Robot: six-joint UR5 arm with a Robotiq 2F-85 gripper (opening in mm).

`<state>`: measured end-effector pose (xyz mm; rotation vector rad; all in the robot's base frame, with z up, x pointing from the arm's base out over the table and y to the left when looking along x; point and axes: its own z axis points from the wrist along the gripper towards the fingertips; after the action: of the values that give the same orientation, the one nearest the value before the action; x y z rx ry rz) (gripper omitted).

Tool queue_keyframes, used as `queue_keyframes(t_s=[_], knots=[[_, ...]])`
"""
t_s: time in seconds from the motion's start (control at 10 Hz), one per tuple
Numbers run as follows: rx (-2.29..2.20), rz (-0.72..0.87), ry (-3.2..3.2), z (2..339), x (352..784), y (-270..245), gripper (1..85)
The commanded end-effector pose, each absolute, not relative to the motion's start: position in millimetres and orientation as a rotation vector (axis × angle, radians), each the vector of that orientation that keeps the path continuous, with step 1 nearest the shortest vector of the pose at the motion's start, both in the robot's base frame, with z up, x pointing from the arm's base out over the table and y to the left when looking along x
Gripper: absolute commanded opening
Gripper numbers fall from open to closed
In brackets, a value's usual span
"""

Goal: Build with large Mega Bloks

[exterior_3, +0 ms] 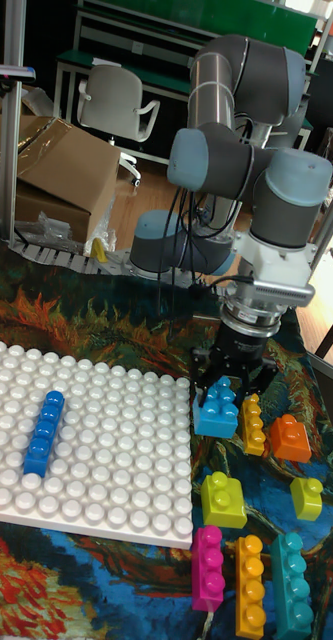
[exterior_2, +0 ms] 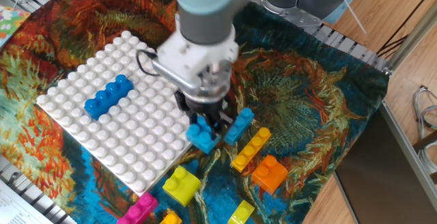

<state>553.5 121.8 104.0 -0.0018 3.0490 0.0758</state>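
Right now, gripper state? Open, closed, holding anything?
Gripper: closed on the light blue brick, held beside the white baseplate.

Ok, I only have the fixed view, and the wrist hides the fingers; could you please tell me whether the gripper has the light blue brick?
Observer: Yes. In the tall view the gripper is shut on the light blue brick, with a finger on each side.
Operator: Thanks. Does anything lie beyond my bottom edge?
Observer: A long teal brick lies beside the long orange brick.
Operator: And the pink one, cut off for me?
Observer: The pink brick lies whole, just in front of the baseplate corner.
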Motion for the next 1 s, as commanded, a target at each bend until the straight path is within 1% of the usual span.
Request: queue_keyframes(t_s=[0.0, 0.1, 0.2, 0.4, 0.6, 0.8, 0.9], knots=[[0.161, 0.058, 3.046, 111, 551, 106, 1.3], [0.192, 0.025, 3.067, 110, 545, 97, 1.3], [0.171, 0.031, 3.070, 112, 540, 78, 1.3], [0.041, 0.020, 3.063, 119, 530, 19, 1.3], [0.000, 0.060, 3.068, 119, 529, 27, 1.3], [0.136, -0.017, 3.064, 119, 529, 13, 1.3], [0.136, -0.007, 3.061, 118, 531, 9, 1.3]])
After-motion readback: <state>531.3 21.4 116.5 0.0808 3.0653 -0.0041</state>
